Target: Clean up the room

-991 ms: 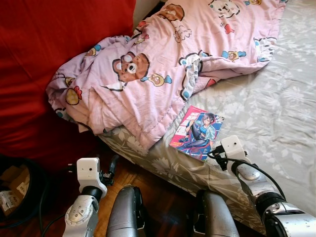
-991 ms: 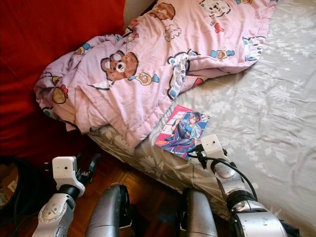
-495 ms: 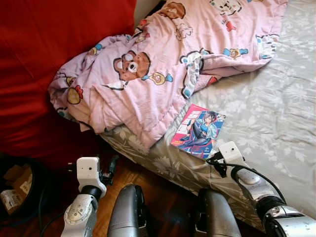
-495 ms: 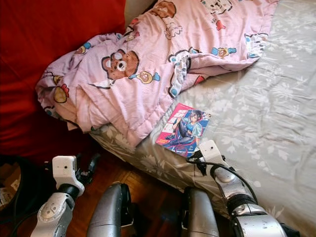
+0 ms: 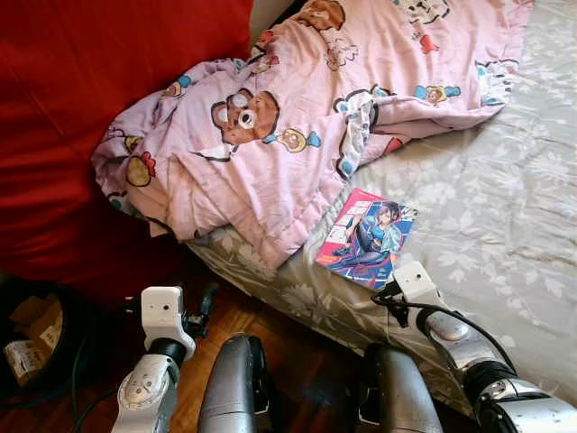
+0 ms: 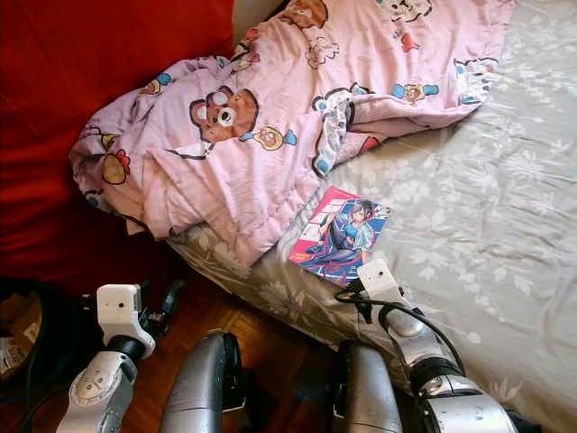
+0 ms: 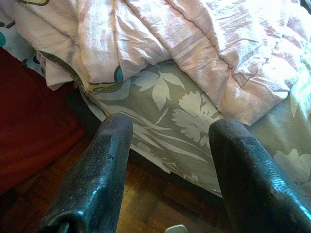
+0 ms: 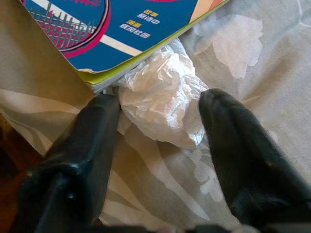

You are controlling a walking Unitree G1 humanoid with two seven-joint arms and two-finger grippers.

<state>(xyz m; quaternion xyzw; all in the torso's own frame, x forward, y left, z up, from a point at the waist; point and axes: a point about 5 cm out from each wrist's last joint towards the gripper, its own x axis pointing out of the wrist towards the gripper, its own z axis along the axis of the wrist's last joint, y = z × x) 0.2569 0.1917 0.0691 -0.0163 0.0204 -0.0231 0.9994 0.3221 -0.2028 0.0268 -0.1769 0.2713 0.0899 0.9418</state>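
Observation:
A crumpled white paper wad [image 8: 156, 87] lies on the grey leaf-print sheet [image 5: 505, 207], touching the near corner of a colourful comic book [image 5: 367, 239]. My right gripper [image 8: 160, 103] is open, with one black finger [image 8: 82, 145] on each side of the wad. From the head, its white wrist [image 5: 413, 281] sits at the book's near right corner, near the bed edge. My left gripper [image 7: 172, 128] is open and holds nothing. It hangs low over the wooden floor beside the bed's side [image 5: 200, 305].
A pink bear-print duvet [image 5: 297, 117] is bunched over the bed's left corner and hangs over its edge. A red wall or curtain [image 5: 72, 108] stands on the left. A dark bin [image 5: 32, 338] with cardboard sits at lower left. Parquet floor [image 5: 297, 361] lies under my legs.
My right wrist has slid a little left and back, toward the book's near corner and the bed edge. The camera shifted slightly. The left arm stays put.

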